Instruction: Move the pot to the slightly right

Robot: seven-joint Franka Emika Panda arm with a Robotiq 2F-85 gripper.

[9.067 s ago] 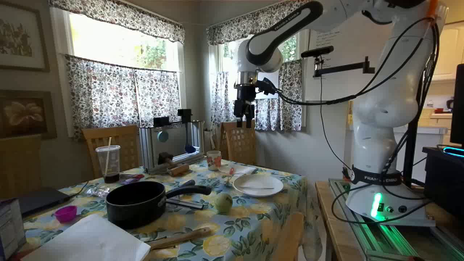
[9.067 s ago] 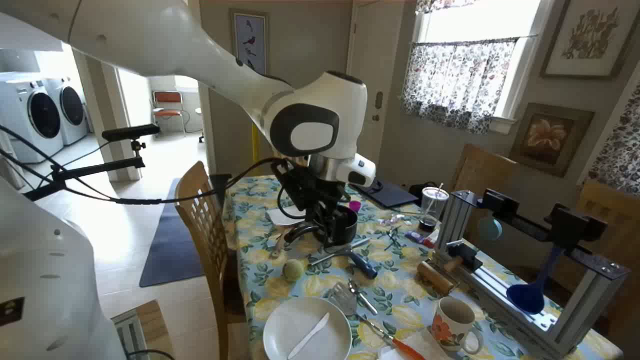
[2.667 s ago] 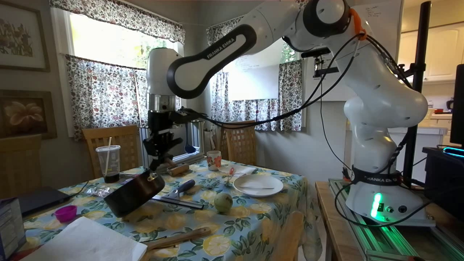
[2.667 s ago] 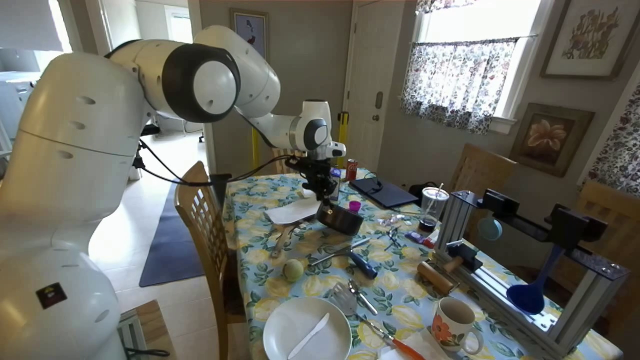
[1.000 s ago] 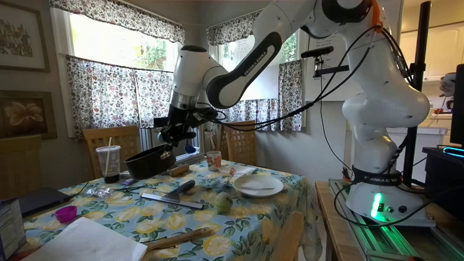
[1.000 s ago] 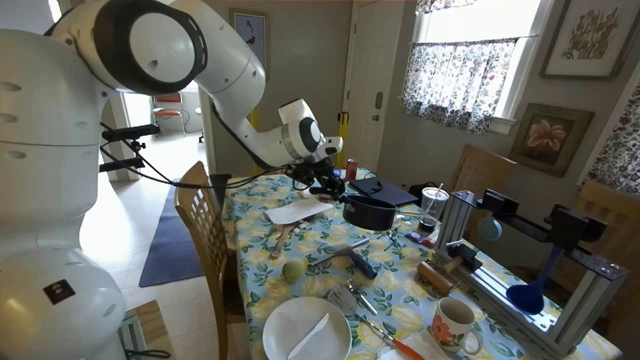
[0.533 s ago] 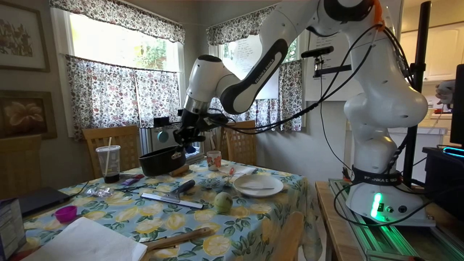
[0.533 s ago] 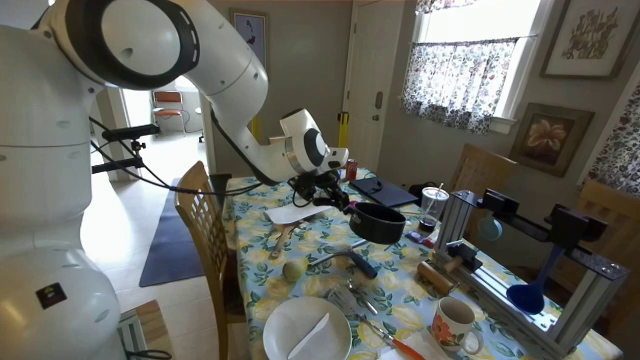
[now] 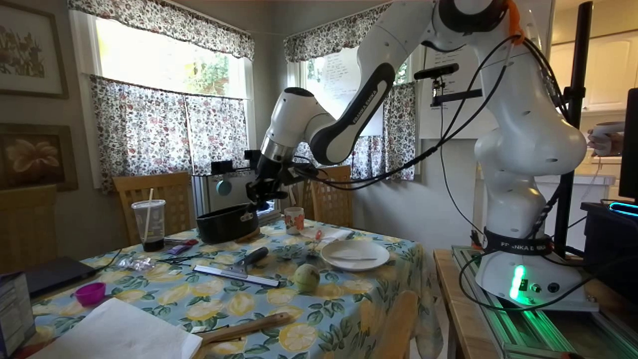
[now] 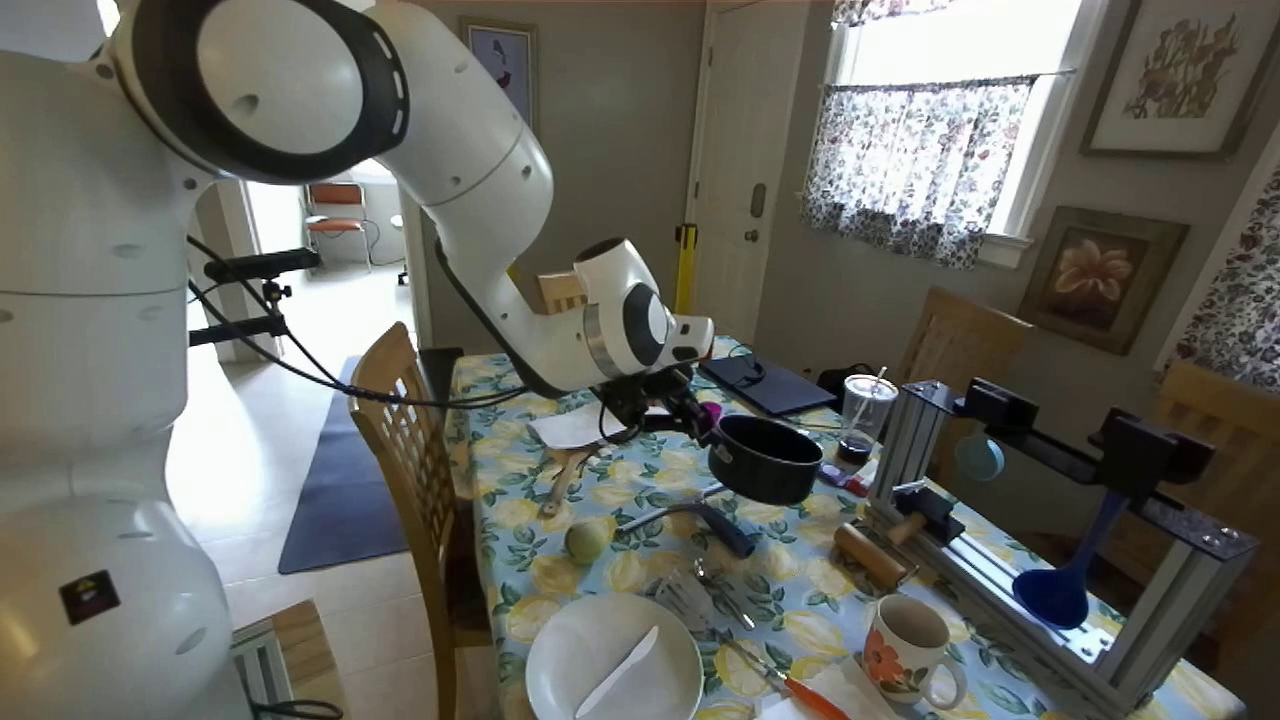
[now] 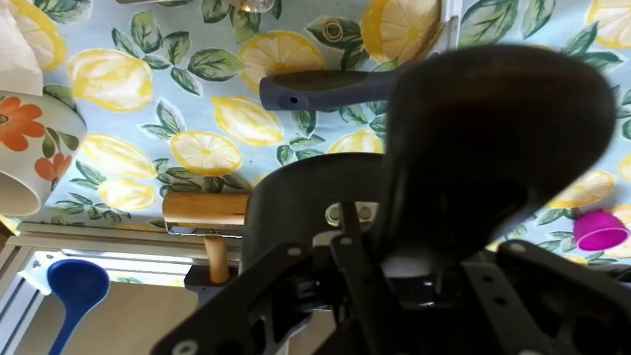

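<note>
Indoors, over lemon-print cloth (image 9: 172, 289) near windows (image 9: 162, 55), the gripper (image 9: 256, 200) clamps the pot (image 9: 224, 227) by its handle (image 11: 498, 143).

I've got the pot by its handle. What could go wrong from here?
The gripper holds the pot only by its handle, off to one side, so the pot might tilt or twist in the grip.

The wooden roller is partly covered by the pot in the wrist view; lowering here could catch it, though the pot's height is hard to judge.

The squeegee lies nearby too, so a swing that way may bring the pot down on it.
</note>
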